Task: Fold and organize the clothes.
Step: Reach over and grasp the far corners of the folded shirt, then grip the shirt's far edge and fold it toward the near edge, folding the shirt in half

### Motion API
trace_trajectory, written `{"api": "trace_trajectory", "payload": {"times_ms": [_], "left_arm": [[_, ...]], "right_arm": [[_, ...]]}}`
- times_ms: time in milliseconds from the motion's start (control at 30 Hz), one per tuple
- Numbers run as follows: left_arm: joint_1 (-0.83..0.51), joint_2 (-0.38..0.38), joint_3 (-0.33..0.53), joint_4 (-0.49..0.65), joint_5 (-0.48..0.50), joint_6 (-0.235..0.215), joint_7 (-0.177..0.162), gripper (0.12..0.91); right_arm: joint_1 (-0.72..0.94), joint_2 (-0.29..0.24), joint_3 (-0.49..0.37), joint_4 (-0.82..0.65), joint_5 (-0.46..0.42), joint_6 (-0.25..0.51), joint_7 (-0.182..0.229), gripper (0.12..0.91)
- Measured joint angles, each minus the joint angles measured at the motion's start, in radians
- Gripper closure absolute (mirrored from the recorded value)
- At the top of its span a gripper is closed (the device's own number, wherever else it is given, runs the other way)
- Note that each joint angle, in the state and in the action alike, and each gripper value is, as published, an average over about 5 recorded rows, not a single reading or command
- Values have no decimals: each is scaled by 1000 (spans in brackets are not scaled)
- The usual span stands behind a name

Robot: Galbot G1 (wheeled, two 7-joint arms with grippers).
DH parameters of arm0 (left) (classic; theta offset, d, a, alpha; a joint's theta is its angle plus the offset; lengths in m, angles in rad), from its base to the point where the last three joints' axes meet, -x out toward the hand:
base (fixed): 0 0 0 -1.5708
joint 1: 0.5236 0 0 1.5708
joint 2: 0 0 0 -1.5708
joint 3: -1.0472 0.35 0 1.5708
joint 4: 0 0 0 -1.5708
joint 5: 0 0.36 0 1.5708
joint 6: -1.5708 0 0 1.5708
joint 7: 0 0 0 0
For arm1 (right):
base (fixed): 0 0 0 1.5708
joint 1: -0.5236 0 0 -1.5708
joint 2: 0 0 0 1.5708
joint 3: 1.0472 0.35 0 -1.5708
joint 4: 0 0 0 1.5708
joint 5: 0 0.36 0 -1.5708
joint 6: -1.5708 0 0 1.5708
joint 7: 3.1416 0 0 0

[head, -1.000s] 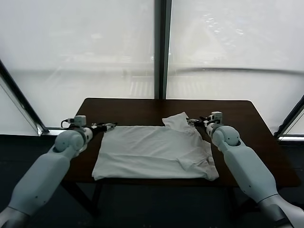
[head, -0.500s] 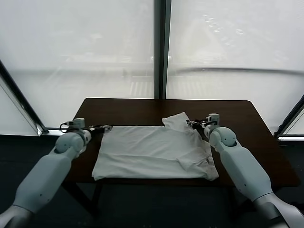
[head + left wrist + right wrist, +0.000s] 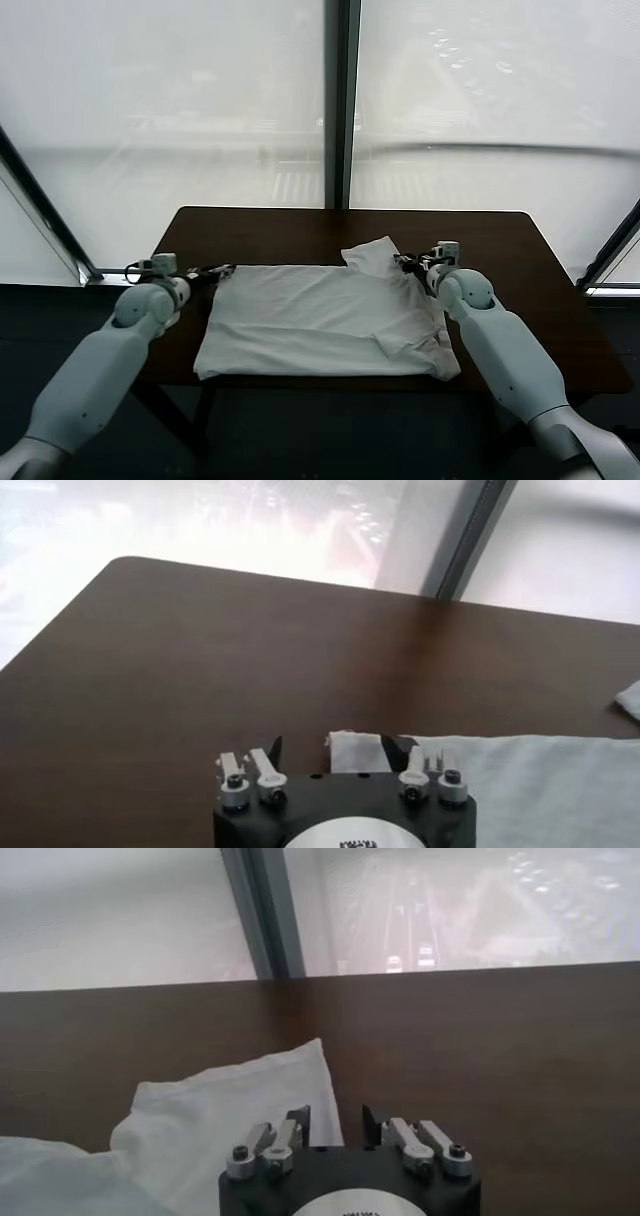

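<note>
Both grippers have narrowed: left gripper (image 3: 331,751) straddles the T-shirt (image 3: 325,320) corner on the table (image 3: 300,228), jaws apart; right gripper (image 3: 335,1120) is open beside its raised edge.

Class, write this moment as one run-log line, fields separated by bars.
shirt: flat on table | left claw: open, around the shirt's far left corner | right claw: open at the shirt's right edge

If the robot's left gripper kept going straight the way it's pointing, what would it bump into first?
Probably the near corner of the white cotton T-shirt, which lies between the jaws of the left gripper on the dark brown wooden table. Whether cloth and jaws already touch is unclear.
</note>
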Motion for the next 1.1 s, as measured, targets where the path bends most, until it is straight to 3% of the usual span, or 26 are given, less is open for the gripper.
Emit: {"api": "trace_trajectory", "payload": {"times_ms": [100,267,367,700,1100], "left_arm": [[0,-1,4,1,13,-5,8,431],[1,-3,7,2,20,-14,10,677],[2,-2,7,1,21,-17,10,775],[28,15,-25,-47,2,-38,-3,813],[145,52,-124,-202,-17,-50,-36,813]], "right_arm": [[-1,3,3,0,-2,2,0,886],[-5,7,7,1,-7,13,0,886],[-8,7,12,7,-6,31,-1,886],[-47,-16,47,63,32,111,-19,886],[-158,-74,115,223,93,123,-13,886]]}}
